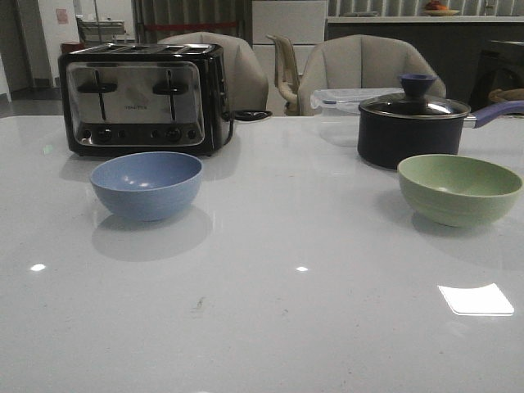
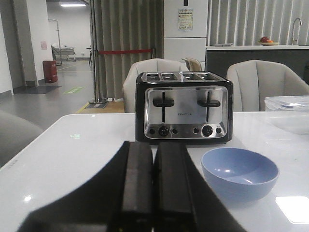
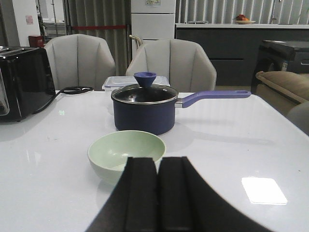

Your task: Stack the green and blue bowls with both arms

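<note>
No stacking step is complete. The blue bowl [image 1: 146,185] sits toward the tabletop's [image 1: 262,327] left edge, the green bowl [image 1: 458,189] near its right edge, well apart. Left gripper [image 2: 153,193] and right gripper [image 3: 158,193] fingers are together, holding nothing.

My left gripper [image 2: 153,193] and right gripper [image 3: 157,193]: matte black, two flat blocky fingers each, widening into a dark base, no markings visible
</note>
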Available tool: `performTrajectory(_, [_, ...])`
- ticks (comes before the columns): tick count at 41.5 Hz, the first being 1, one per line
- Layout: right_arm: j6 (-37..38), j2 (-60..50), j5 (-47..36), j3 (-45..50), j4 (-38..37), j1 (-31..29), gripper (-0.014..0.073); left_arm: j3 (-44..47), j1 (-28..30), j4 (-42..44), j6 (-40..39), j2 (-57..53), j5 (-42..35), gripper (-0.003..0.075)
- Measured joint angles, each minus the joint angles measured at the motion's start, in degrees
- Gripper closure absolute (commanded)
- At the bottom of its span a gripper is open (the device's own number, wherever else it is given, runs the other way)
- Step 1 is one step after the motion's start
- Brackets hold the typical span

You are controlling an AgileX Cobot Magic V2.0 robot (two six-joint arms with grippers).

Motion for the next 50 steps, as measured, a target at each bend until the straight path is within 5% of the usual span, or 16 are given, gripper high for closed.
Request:
performTrajectory(37, [0.0,0.0,-2.3,0.0,0.0,0.0,0.0554,-0.1,0.0,0.0,0.0,0.0,-0.8,0.0622])
performTrajectory(50, [0.0,0.9,7.2,-15.9,-2.1,0.0,0.0554,-15.3,0.0,0.0,0.0,0.1,2.6,0.0622])
